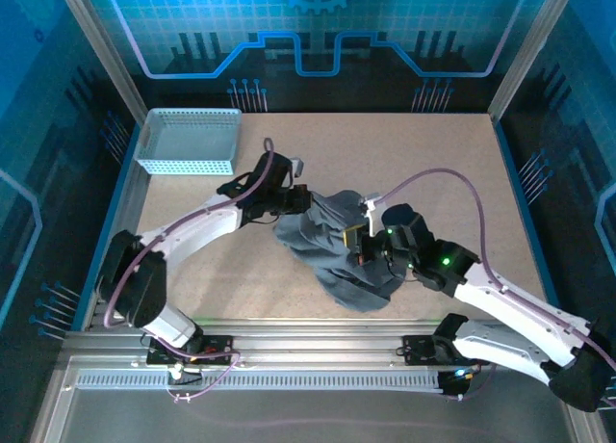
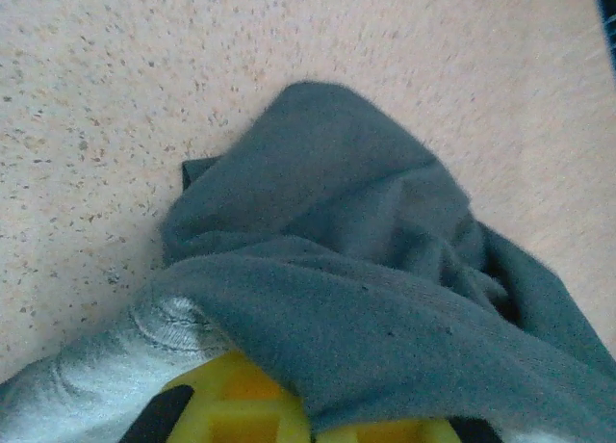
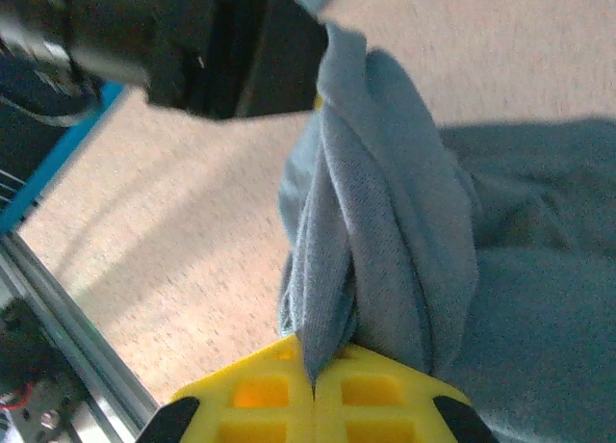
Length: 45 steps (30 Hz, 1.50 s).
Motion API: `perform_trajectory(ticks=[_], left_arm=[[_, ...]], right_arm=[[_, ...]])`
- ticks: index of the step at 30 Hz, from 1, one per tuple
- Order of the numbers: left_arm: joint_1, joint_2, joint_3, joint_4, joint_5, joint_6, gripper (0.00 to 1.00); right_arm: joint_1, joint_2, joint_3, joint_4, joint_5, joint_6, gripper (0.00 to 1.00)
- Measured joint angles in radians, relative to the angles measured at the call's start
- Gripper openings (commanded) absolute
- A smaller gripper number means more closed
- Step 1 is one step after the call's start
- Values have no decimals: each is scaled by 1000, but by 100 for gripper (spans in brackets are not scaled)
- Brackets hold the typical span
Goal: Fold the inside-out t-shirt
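Speckled beige bench (image 1: 192,260) carries the dark grey t-shirt (image 1: 332,255), bunched mid-bench, well apart from the light blue basket (image 1: 188,140). Right end effector (image 3: 313,397) pinches a twisted fold, fingers closed. Cloth hides the left end effector (image 1: 300,200) fingers, so I cannot tell.

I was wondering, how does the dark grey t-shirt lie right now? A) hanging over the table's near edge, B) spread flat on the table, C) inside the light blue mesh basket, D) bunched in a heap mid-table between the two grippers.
D: the dark grey t-shirt lies crumpled in a heap, with the left gripper at its far-left side and the right gripper at its right, well apart from the light blue mesh basket.
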Motion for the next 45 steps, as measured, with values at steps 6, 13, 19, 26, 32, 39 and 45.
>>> perform_trajectory(ticks=[6, 13, 19, 26, 32, 39, 45], left_arm=[[-95, 21, -1, -64, -55, 26, 46], [-243, -104, -110, -43, -157, 24, 52], [-330, -80, -118, 7, -205, 71, 54], [-333, 40, -90, 10, -266, 132, 55], [-338, 87, -54, 11, -312, 161, 27], [-338, 87, -23, 20, -365, 182, 0], [-338, 60, -21, 22, -366, 186, 0]], right_arm=[[-48, 9, -128, 50, -26, 47, 0], [-122, 12, -224, 97, -33, 98, 0], [-125, 12, -225, 119, -37, 110, 0], [-126, 11, -225, 123, -45, 113, 0], [-126, 7, -224, 123, -45, 113, 0], [-126, 19, -224, 122, -39, 112, 0], [-128, 40, -197, 83, 8, 84, 0]])
